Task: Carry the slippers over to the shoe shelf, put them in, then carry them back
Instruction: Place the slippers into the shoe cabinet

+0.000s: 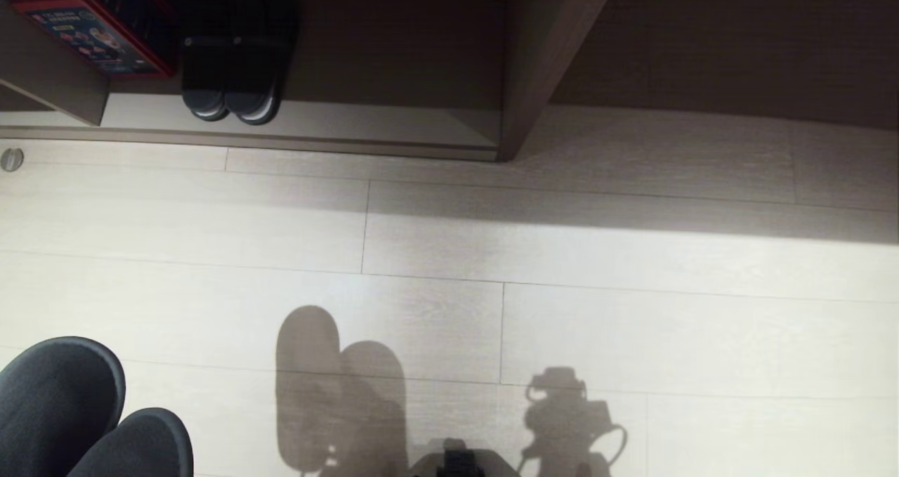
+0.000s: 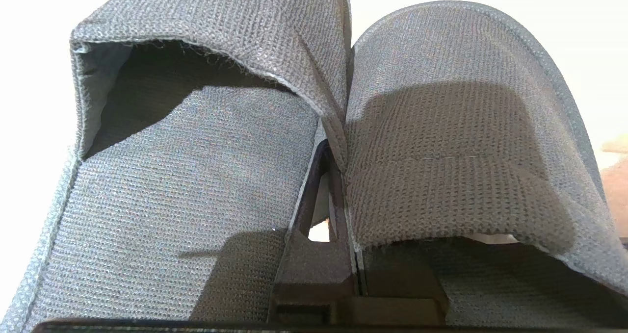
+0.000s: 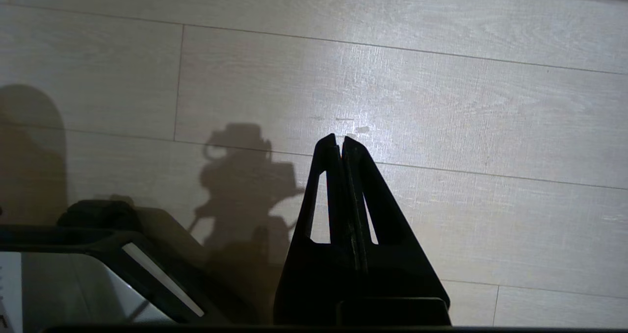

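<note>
Slippers in the left end effector, shoe shelf ahead across the floor.

The left end effector (image 2: 338,186) is clamped shut on the slippers (image 2: 314,127), pinching the inner edges of the pair where they meet, so both hang side by side with toes pointing away from the wrist. In the head view the slippers (image 1: 77,414) show at the lower left corner, and the shoe shelf (image 1: 393,122) lies well apart, ahead and slightly right, its long axis running crosswise; black slides (image 1: 232,76) and a red box (image 1: 98,31) fill its left part, leaving the bay beside the divider (image 1: 534,62) free. The right end effector (image 3: 342,144) is shut and empty over the floor (image 3: 441,102). Only the left wrist view shows the grip; only the head view shows the shelf.
</note>
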`<state>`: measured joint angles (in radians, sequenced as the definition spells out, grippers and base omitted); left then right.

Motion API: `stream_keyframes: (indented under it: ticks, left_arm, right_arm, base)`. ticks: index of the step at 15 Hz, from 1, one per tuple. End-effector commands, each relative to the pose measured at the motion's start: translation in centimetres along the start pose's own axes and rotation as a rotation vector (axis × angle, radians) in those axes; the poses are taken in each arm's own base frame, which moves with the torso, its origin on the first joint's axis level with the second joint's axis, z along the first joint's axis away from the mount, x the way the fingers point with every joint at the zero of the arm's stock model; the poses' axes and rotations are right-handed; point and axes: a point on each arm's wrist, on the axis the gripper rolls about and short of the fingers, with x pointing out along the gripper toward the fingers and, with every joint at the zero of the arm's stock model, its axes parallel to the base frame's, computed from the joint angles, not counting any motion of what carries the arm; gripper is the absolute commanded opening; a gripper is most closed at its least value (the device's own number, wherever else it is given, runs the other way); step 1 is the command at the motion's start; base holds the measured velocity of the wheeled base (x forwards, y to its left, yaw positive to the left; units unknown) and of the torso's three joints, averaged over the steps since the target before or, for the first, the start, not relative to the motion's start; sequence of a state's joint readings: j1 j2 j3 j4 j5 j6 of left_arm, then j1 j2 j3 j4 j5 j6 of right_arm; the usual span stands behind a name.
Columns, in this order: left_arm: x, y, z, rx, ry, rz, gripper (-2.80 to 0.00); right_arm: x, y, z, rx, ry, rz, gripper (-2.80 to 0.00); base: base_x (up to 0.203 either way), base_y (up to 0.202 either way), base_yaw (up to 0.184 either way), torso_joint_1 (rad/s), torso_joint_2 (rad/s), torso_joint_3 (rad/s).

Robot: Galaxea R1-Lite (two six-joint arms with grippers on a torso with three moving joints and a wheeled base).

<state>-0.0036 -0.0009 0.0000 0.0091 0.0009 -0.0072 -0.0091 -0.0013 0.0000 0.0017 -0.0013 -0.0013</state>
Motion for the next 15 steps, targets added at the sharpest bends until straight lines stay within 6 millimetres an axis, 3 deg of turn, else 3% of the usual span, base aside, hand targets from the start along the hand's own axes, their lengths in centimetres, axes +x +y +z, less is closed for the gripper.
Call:
stream_keyframes:
  ticks: [1, 15]
  left_arm:
    - [0.01, 0.0, -0.04, 0.0, 0.001, 0.0, -2.8]
    - [0.01, 0.0, -0.04, 0.0, 0.001, -0.001, -2.8]
  right_arm:
    - [-0.01, 0.0, -0.02, 0.0, -0.001, 0.0, -2.8]
    - [0.0, -0.01, 0.0, 0.01, 0.0, -0.005, -2.8]
  base:
    - [0.0, 0.0, 0.0, 0.002, 0.0, -0.203]
    - [0.0, 0.0, 0.0, 0.002, 0.0, -0.199]
